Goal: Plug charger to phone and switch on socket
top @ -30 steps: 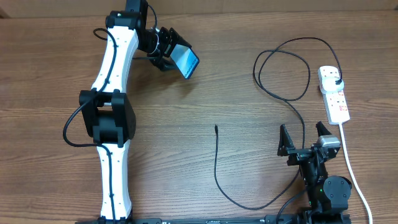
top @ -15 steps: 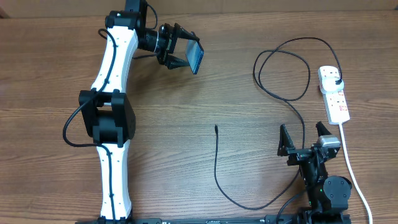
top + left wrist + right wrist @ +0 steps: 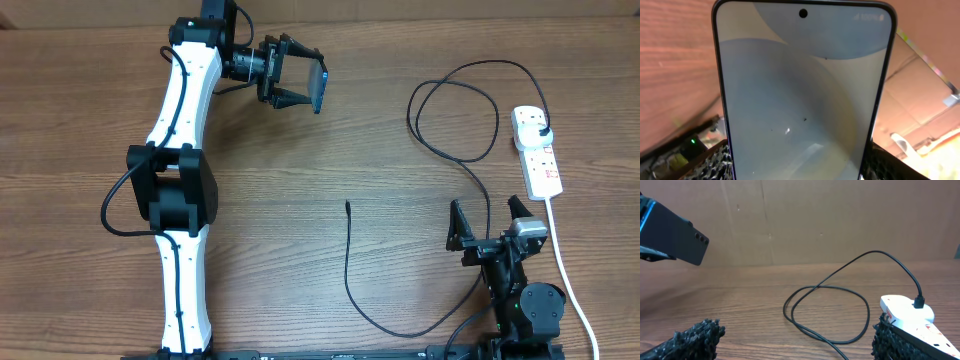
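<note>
On the big brown desk [image 3: 80,250], the left tool [image 3: 310,80] is partly open and squeezes the phone [image 3: 320,88] by its sides, up in the air at the far end. The right tool [image 3: 488,215] is wide open and holds nothing. The socket [image 3: 538,155] lies at its 1 o'clock, and the charger [image 3: 347,270] is plugged into it, I think. The charger's tip [image 3: 346,205] rests at 6 o'clock from the phone, well apart, and 9 o'clock from the right tool. That end of the cable runs 12 to 6.
</note>
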Robot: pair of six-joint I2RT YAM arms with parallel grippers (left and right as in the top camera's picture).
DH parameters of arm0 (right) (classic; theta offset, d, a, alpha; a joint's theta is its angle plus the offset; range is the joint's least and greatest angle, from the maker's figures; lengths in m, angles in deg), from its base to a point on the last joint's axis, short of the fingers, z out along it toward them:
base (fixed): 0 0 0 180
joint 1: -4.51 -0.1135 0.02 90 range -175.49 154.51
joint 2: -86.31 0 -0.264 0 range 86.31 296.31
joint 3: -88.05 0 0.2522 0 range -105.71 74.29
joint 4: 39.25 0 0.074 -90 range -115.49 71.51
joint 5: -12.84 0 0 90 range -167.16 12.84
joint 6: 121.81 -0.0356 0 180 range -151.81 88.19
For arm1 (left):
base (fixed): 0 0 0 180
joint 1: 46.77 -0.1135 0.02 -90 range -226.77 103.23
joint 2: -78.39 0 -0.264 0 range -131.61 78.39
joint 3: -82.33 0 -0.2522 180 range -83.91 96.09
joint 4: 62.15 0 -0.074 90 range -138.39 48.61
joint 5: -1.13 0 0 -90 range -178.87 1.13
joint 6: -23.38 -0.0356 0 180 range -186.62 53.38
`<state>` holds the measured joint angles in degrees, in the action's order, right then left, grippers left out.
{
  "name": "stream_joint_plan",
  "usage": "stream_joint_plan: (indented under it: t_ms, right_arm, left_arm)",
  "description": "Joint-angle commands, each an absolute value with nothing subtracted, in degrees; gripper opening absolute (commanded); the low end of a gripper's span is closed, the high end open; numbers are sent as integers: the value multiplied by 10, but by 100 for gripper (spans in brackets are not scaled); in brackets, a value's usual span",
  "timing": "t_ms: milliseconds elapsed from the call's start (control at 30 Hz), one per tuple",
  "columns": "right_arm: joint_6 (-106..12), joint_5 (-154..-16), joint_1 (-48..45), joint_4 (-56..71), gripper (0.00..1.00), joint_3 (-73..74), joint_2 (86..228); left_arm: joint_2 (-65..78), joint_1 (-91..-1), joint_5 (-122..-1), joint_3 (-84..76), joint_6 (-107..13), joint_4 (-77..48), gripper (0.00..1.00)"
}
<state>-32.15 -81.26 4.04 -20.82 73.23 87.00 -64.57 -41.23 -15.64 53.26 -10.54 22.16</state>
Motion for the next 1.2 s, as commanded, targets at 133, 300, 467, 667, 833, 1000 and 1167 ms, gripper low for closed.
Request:
stream_joint_plan:
  t_ms: [133,300,467,667,833,1000,1167]
  right_arm:
    - [-320,-812,38,-210,100,738,865]
    - [-320,-812,38,-210,100,738,865]
    - [-320,-812,38,-210,100,738,865]
    - [-320,-812,38,-210,100,738,865]
    - [-320,-812,38,-210,100,738,865]
    - [-320,-812,38,-210,100,738,865]
    - [-320,-812,38,-210,100,738,865]
  left_arm:
    - [-642,-411,-82,551,-96,225,4]
    - [-642,-411,-82,551,-96,225,4]
    - [-642,-411,-82,551,-95,225,4]
    - [-642,-411,-82,551,-50,226,4]
    - [-642,-411,-82,551,-27,226,4]
    - [-642,-410,-83,551,-27,225,4]
    - [-642,-410,-94,551,-28,226,4]
